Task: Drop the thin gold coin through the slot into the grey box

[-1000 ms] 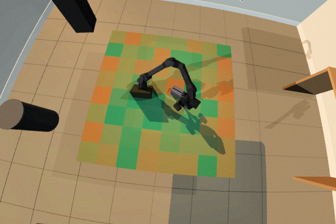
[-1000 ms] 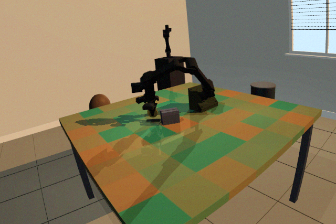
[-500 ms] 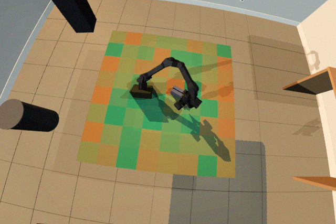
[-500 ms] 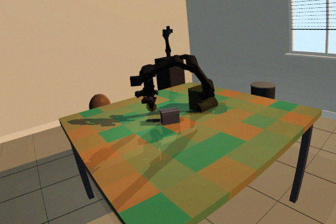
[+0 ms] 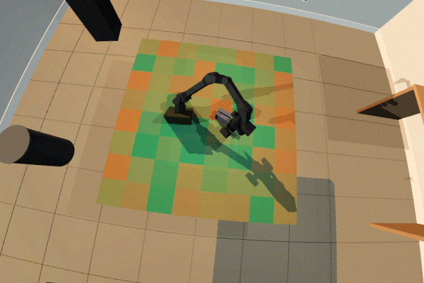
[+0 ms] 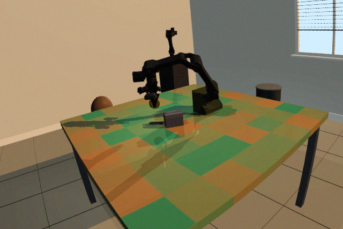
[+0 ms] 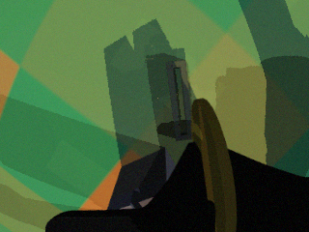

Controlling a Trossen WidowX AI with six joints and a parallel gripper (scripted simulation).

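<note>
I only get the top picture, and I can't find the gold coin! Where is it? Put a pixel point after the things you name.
Observer: The exterior view shows the gold coin (image 6: 157,103) (image 7: 214,159) held in the gripper (image 5: 235,126) (image 6: 154,105) (image 7: 197,149), upright.

Operator: Is it touching the table?

Observer: No, the exterior view shows it up off the table (image 5: 160,201) (image 6: 216,154) (image 7: 72,29).

Operator: Is anything in the holder?

Observer: No coin; the wrist view shows the holder's (image 6: 156,123) (image 7: 172,97) groove without it.
</note>
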